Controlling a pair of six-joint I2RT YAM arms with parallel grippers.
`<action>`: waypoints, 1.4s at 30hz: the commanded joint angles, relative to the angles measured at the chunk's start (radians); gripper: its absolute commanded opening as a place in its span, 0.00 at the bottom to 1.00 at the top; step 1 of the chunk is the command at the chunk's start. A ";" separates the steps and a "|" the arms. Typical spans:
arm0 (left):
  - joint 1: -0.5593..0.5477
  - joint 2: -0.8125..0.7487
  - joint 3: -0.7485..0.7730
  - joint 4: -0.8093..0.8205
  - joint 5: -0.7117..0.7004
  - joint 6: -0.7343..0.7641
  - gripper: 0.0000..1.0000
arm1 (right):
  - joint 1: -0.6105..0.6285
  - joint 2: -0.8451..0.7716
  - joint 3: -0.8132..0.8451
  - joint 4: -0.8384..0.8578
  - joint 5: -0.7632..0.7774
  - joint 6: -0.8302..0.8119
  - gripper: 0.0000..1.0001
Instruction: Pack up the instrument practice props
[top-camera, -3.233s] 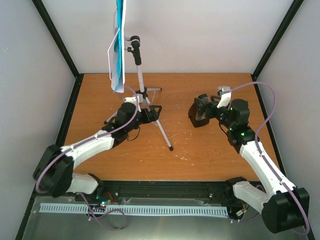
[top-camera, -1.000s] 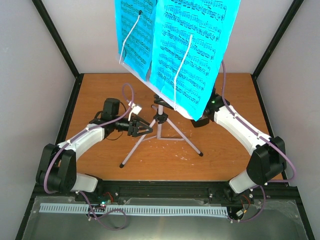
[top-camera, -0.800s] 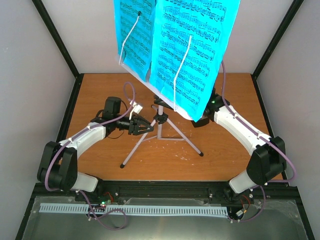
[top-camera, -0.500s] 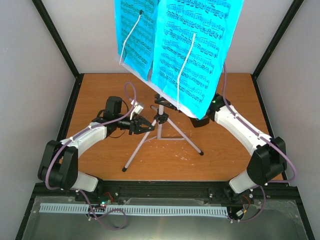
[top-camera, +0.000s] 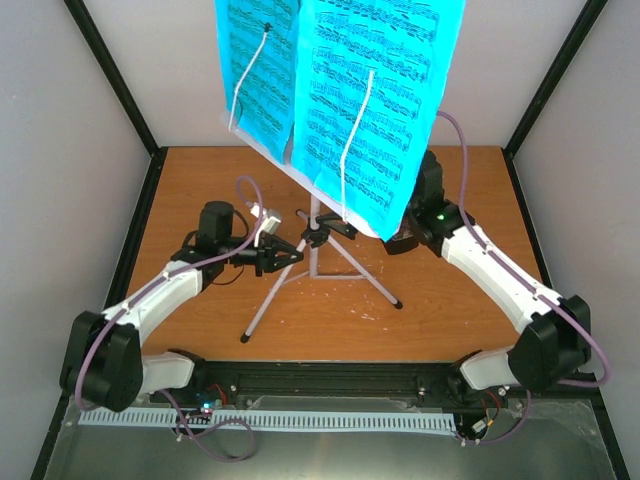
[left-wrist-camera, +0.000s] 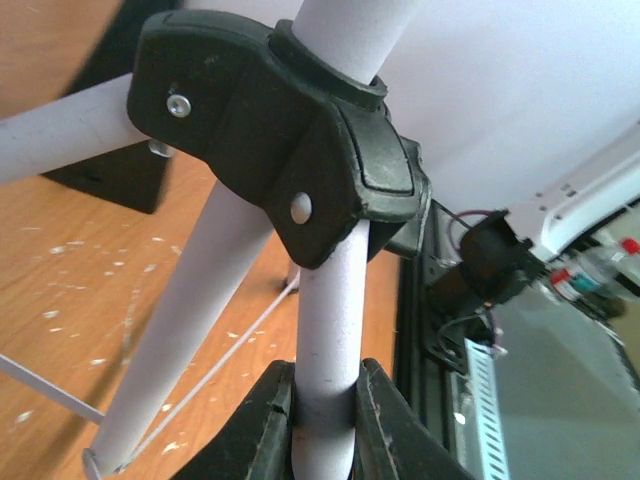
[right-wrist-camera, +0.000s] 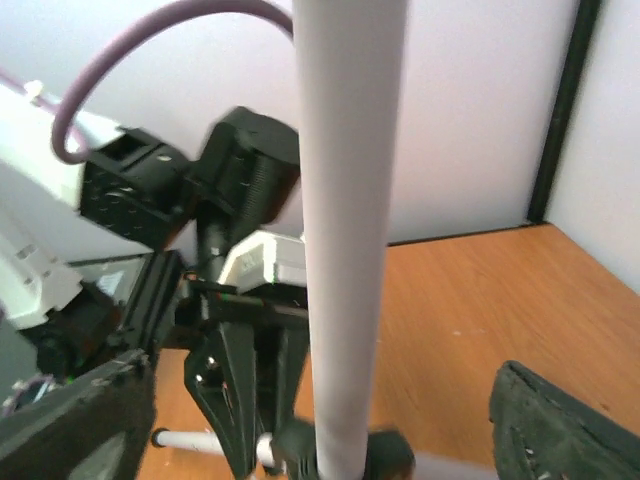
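**Top view:** the tall white tripod music stand (top-camera: 263, 305) stood upright mid-way across the brown wooden table (top-camera: 180, 190). 2 cyan sheet-music pages (top-camera: 370, 90) lay on its desk. The left gripper (top-camera: 288, 254) met 1 leg.

**Left wrist view:** the fingers (left-wrist-camera: 385, 425) pinched that white leg tube below the black plastic hub (left-wrist-camera: 290, 130).

**Right wrist view:** the right gripper (right-wrist-camera: 330, 440) was spread wide, with the stand's pole between its fingers and apart from both.

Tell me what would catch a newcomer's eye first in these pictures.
The big cyan sheet-music pages fill the top of the overhead view, spread on the tall white music stand in the middle of the table. Low down, the left gripper is clamped on a white tube of the stand just below the black leg hub. The right gripper straddles the upper pole with its jaws apart.
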 joint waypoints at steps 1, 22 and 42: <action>0.120 -0.103 -0.033 0.044 -0.207 -0.144 0.00 | -0.022 -0.085 -0.091 0.098 0.174 0.044 0.95; -0.150 0.174 -0.002 0.693 -0.698 -0.509 0.00 | -0.035 -0.406 -0.329 0.071 0.588 0.185 1.00; -0.161 -0.144 -0.027 0.280 -0.794 -0.416 0.95 | -0.037 -0.610 -0.385 -0.226 0.853 0.440 1.00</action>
